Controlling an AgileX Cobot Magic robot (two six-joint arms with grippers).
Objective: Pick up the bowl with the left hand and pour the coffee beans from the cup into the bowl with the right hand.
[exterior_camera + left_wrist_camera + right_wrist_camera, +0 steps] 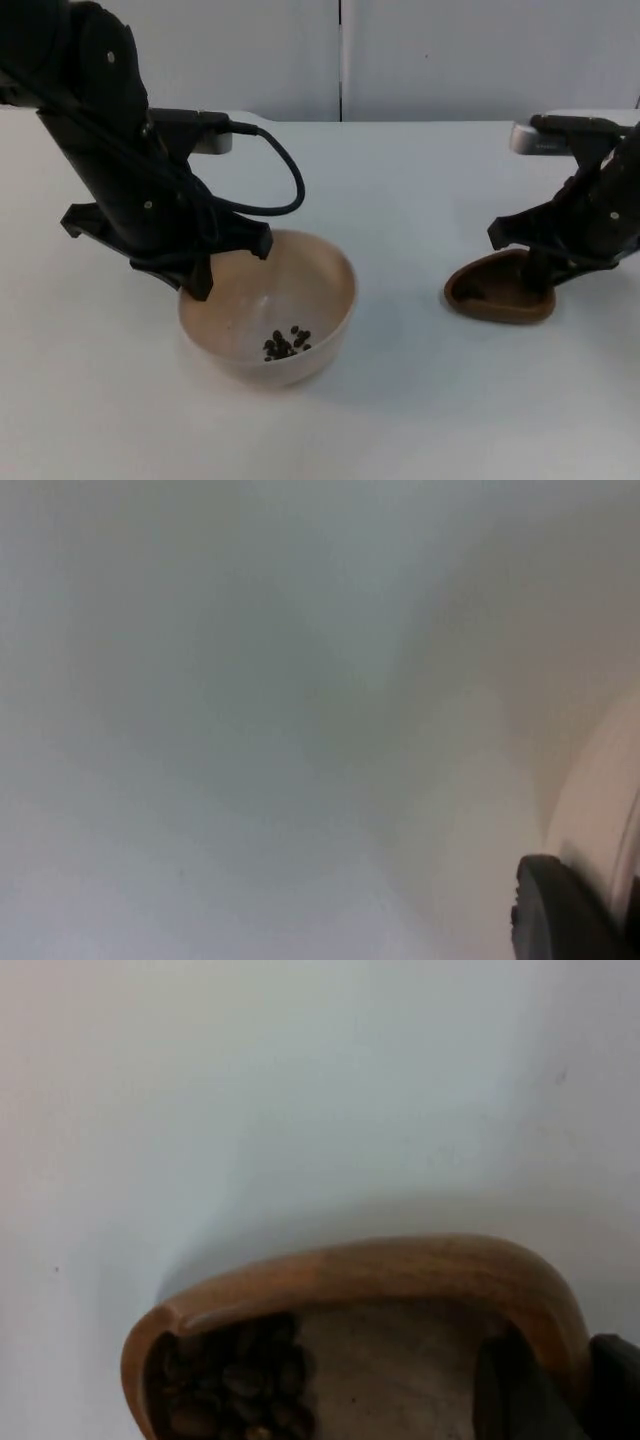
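Pouring half done: left pincer (215, 268) clamps the far-left rim of the bowl (300, 290), a few beans (285, 343) inside. Right pincer (545, 278) grips the cup (500, 298), low on the table (400, 200), beans left. Open both pincers, let go of cup and bowl, back away.

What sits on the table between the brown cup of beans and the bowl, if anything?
Nothing visible. Bare white table separates the cup, at the right hand, from the bowl, whose far-left rim the left hand holds.
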